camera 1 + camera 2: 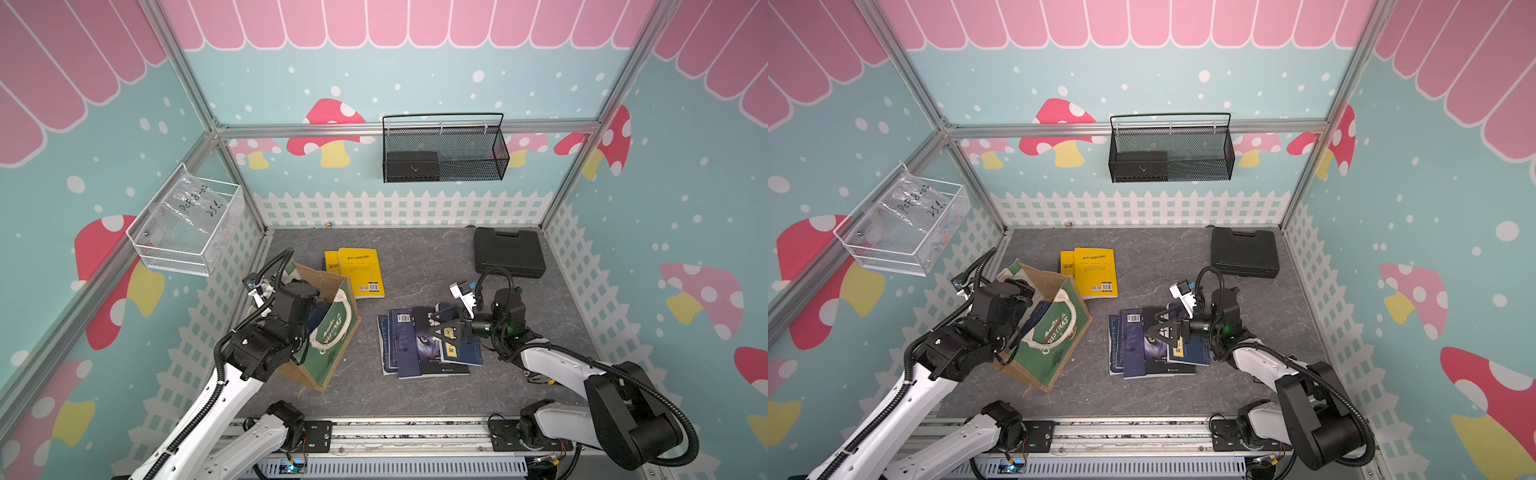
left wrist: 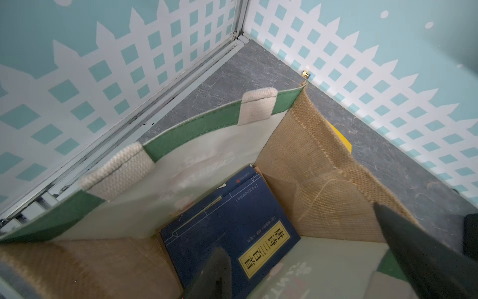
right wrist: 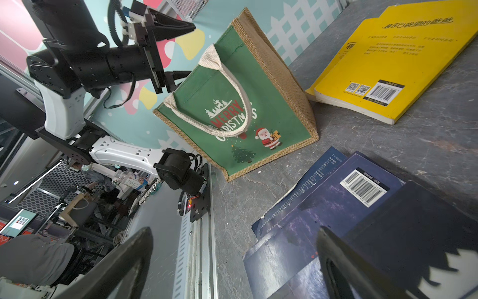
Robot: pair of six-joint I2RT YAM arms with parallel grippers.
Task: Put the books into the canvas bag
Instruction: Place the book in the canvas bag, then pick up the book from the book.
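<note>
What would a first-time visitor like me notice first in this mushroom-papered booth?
Probably the green Christmas canvas bag standing on the left arm's side, the left pincer open over its mouth and a navy book already inside. Then the fanned pile of dark books in the middle, a wolf's eye glaring from one cover, beneath the open right pincer; two yellow books lie farther back.

Bright, even light from above fills both top views; shadows on the worktop [image 1: 415, 257] are soft and short. The wrist views stretch toward their edges (wide lens), and the left gripper [image 2: 297, 227] and right gripper [image 3: 232, 233] look dark, blurred.
</note>
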